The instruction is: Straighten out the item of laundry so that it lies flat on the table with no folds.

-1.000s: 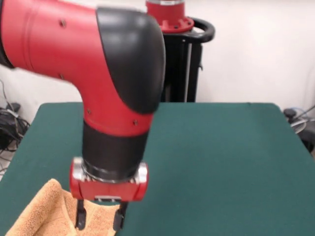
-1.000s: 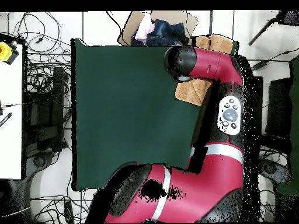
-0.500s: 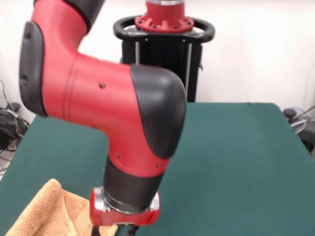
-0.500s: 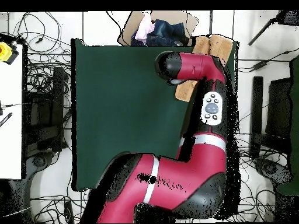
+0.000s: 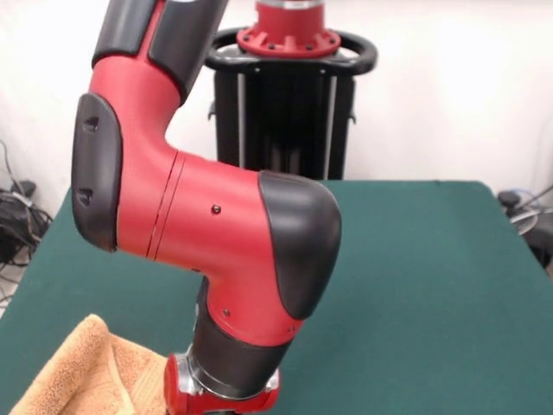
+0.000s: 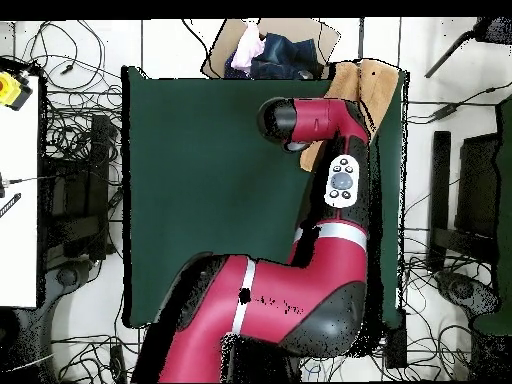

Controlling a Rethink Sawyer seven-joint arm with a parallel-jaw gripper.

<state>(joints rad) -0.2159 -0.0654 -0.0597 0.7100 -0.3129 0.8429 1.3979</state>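
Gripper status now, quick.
Gripper: cannot be told. The arm covers it from above, and in the front view it runs off the bottom edge beside the towel.

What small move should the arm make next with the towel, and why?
Probably a grip on the towel first, then a short pull toward the open middle of the table. The towel is bunched with a raised fold at the table's corner, and the arm's wrist is low beside it. The gripper itself is out of view, so its state cannot be told.
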